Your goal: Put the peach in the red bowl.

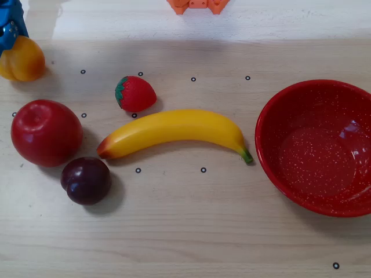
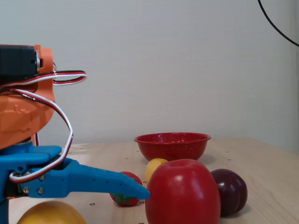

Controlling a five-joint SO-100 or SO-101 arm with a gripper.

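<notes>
A pale wooden table holds toy fruit and a bowl. In the overhead view, the peach, round and yellow-orange, lies at the far upper left corner, and a blue piece of the gripper overlaps its top edge, so the pincer sits right over the fruit. In the fixed view, taken low from the side, the peach appears at the bottom left, and one long blue finger stretches to the right just above it, pointing toward the apple. The second finger is out of sight, so whether the pincer is spread or pinching the peach cannot be told. Below the peach in the overhead view sits a large red apple, with a dark purple plum just beside it. A strawberry and a banana lie near the middle. The red bowl, speckled white, stands at the right edge, well apart from the peach.
</notes>
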